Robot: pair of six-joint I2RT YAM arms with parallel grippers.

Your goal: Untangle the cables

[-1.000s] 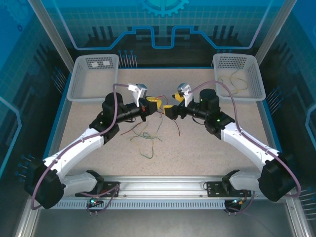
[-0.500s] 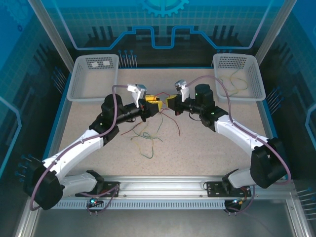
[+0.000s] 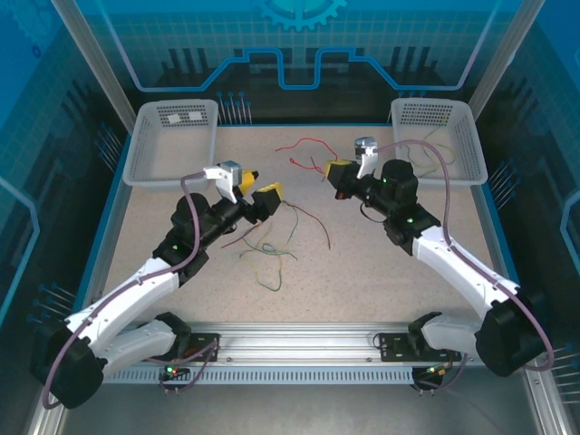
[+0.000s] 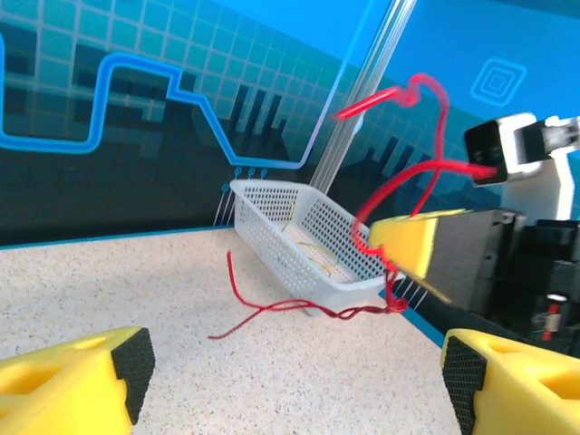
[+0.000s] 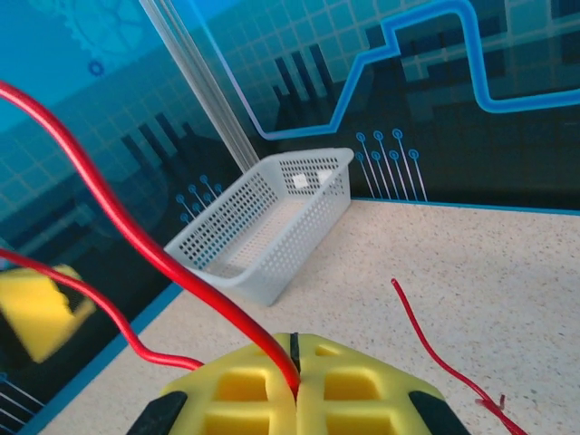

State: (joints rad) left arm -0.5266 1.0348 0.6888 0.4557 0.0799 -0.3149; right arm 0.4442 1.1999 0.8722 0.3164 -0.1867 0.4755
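One red cable (image 3: 306, 145) held up over the far middle of the worktop (image 3: 381, 272), pinched in the clenched jaws of the right gripper (image 3: 337, 169), its loose ends curling out to the left. Nearer, between the two arms, the other cables (image 3: 272, 246) in red, green and yellow, lying crossed in a loose heap on the worktop. Just beside the far-left side of this heap, the left gripper (image 3: 257, 185), jaws spread wide and grasping nothing. Inside the right basket (image 3: 475, 163), one more thin yellowish cable (image 3: 438, 145).
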